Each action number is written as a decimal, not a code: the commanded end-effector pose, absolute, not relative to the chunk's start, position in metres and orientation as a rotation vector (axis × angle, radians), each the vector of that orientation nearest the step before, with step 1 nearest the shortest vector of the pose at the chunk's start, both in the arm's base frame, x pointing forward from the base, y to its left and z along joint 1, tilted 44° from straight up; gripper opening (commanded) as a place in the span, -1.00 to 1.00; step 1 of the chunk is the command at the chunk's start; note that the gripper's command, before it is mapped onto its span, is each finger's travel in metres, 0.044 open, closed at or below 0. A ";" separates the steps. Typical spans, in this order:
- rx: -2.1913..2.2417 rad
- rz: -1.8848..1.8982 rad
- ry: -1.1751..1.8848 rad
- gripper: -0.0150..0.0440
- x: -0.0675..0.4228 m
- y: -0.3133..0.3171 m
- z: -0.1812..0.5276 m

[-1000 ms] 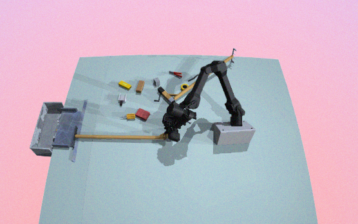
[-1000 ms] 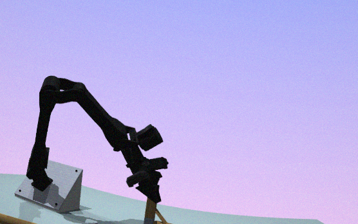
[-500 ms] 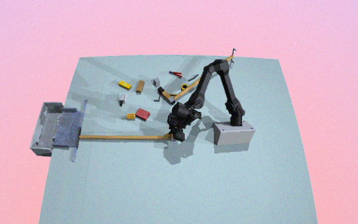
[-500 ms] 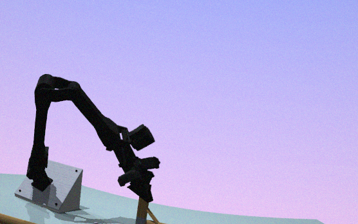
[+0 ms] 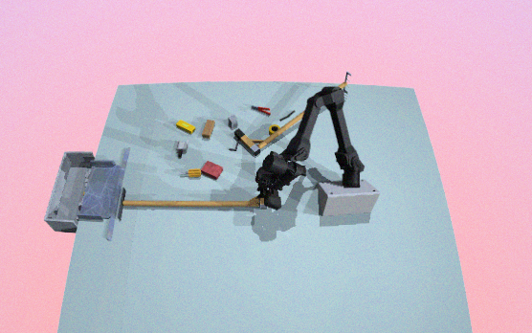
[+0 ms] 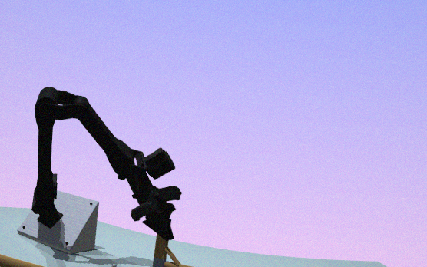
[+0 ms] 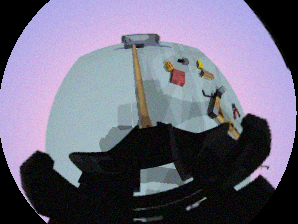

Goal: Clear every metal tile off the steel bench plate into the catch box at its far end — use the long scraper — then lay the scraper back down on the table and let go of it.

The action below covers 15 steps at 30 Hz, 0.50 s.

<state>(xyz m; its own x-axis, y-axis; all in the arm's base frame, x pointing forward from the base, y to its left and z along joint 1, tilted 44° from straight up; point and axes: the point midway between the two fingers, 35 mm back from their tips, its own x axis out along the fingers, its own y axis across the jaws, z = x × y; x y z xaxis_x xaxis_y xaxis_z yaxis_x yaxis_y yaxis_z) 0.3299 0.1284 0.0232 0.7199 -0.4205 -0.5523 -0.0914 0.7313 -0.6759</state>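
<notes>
My gripper (image 5: 265,198) (image 6: 163,232) (image 7: 154,152) is shut on the handle end of the long scraper (image 5: 191,204) (image 6: 159,249) (image 7: 140,90), low over the table. The wooden shaft runs straight left to its dark blade (image 5: 122,203), which stands at the near edge of the shiny steel bench plate (image 5: 102,191). The grey catch box (image 5: 67,178) (image 7: 140,40) adjoins the plate's far end. I see no metal tile on the plate; what lies inside the box is too small to tell.
A second long wooden tool (image 5: 287,125) lies behind the arm. Scattered on the table behind the scraper are a yellow block (image 5: 186,126), a wooden block (image 5: 208,128), a red block (image 5: 211,169), a screwdriver (image 5: 191,173), red pliers (image 5: 261,110) and a yellow tape ring (image 5: 274,128). The arm's grey base (image 5: 346,197) stands on the right.
</notes>
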 end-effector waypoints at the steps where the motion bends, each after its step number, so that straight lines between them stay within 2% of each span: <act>1: -0.735 -0.201 0.746 -0.49 0.323 0.127 0.025; 15: -0.736 -0.204 0.746 -0.49 0.318 0.117 0.033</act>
